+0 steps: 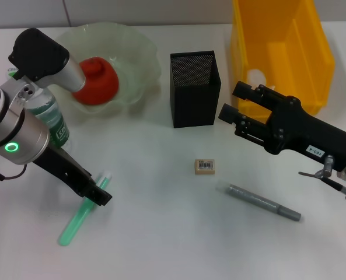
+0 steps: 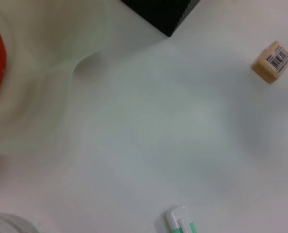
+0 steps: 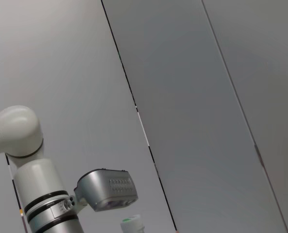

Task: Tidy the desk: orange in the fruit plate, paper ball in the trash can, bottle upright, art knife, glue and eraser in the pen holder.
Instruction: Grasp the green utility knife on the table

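From the head view, my left gripper (image 1: 97, 195) hangs low over the near left part of the desk (image 1: 161, 233), right at the capped end of the green glue stick (image 1: 82, 213); I cannot tell how wide its fingers stand. The glue looks light, stiff and smooth, so I judge a grip across its middle is safest against rolling. My right gripper (image 1: 234, 111) hovers spread and empty between the pen holder (image 1: 195, 88) and the trash can (image 1: 280, 49). The orange (image 1: 98, 80) sits in the fruit plate (image 1: 140, 49). In the left wrist view, the glue's white cap (image 2: 178, 219) is close, the eraser (image 2: 274, 60) well apart. The right wrist view shows my left arm against the wall.
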`<state>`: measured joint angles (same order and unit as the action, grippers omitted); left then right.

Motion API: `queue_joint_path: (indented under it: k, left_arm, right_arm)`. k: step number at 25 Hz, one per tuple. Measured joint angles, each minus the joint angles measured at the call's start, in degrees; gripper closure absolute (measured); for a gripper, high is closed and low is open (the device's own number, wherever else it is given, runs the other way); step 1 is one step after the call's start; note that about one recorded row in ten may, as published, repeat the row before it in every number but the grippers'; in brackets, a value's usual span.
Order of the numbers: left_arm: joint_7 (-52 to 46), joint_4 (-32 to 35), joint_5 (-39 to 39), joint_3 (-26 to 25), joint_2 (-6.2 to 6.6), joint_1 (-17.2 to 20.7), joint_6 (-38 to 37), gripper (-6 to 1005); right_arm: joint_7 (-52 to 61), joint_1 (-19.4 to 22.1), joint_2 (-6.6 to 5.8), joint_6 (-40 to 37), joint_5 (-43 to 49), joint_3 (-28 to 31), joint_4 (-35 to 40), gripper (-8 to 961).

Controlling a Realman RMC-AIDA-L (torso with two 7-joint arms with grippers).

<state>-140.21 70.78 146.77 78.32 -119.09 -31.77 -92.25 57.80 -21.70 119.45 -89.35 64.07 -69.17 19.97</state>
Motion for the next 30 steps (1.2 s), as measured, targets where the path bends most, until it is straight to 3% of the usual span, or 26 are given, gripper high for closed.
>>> queue_joint_path:
  k: [15, 23, 30]
  left_arm:
    - [0.38, -0.10, 0.06, 0.85, 0.08, 0.06, 0.77, 283]
    - [0.39, -0.47, 0.51, 3.68, 0.08, 0.04, 1.98, 284]
    - [0.77, -0.03, 0.52, 3.72, 0.19, 0.28, 2.73, 385]
  right_arm:
    - [0.23, -0.27, 0.03, 0.93, 0.00, 0.00, -0.02, 266]
    - [0.26, -0.33, 0.08, 1.37, 0.00, 0.10, -0.02, 266]
    - [0.36, -0.36, 0.08, 1.38, 0.01, 0.09, -0.01, 266]
